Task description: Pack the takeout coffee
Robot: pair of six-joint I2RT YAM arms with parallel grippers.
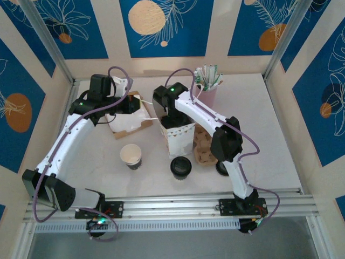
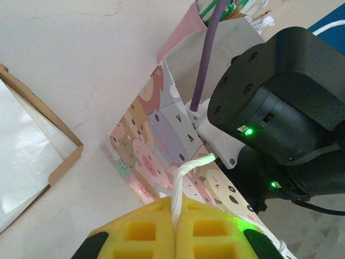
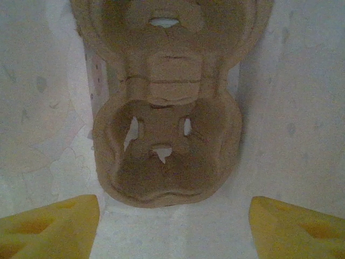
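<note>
The takeout coffee [image 1: 181,167], a dark cup with a black lid, stands on the table in front of the paper bag [image 1: 179,137]. My left gripper [image 1: 139,103] [image 2: 175,208] is shut on the bag's white twisted handle [image 2: 186,172], beside the cartoon-printed bag [image 2: 153,145]. My right gripper [image 1: 171,120] reaches down into the bag's mouth. In the right wrist view it [image 3: 172,232] stands open, its yellow fingertips [image 3: 48,226] wide apart with nothing between them, above a brown pulp cup carrier [image 3: 167,135] lying between the bag's white walls.
A lidless cup [image 1: 131,156] with a white inside stands left of the coffee. Another brown carrier [image 1: 204,147] lies right of the bag, with a dark round thing [image 1: 221,168] behind the right arm. A pink cup of sticks [image 1: 207,89] and a cardboard box [image 1: 129,123] sit further back.
</note>
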